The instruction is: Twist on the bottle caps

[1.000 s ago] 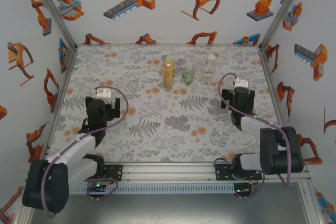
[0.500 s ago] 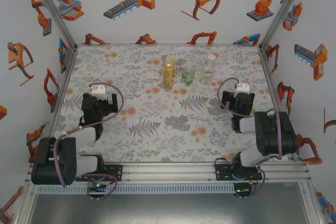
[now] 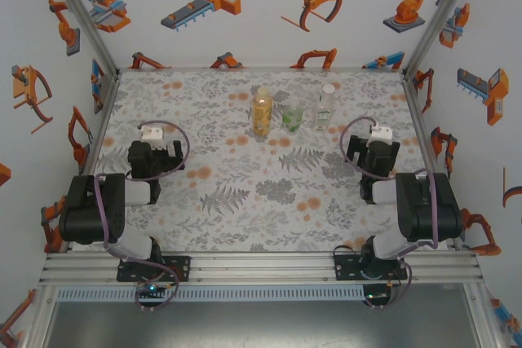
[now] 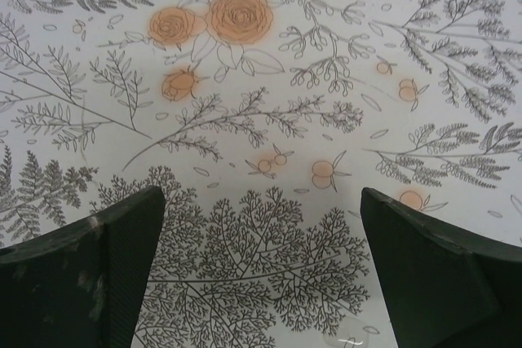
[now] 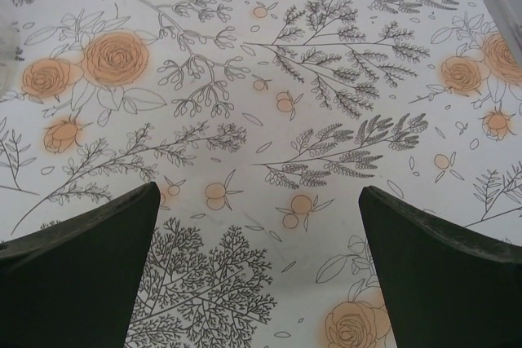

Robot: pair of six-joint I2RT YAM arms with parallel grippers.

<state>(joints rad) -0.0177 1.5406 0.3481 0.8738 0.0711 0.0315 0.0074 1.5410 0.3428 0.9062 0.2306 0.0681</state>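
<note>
Two bottles and a cup stand in a row at the back centre of the mat: a tall amber bottle, a short green-tinted cup and a slim colourless bottle. A yellowish cap sits on the amber bottle and a white cap on the colourless one. The green cup's top is too small to read. My left gripper hangs open over bare mat, far left of the bottles. My right gripper is open too, right of and nearer than the bottles. Nothing lies between either pair of fingers.
The floral mat covers the table, which is walled at the back and sides. Both arms are folded back over their bases at the near rail. A small clear glint shows on the mat under the left gripper; I cannot tell what it is.
Both arms have moved slightly away from the near edge. The left gripper drifted slightly away from the near edge. The bottles have not moved, and both grippers stayed open.
</note>
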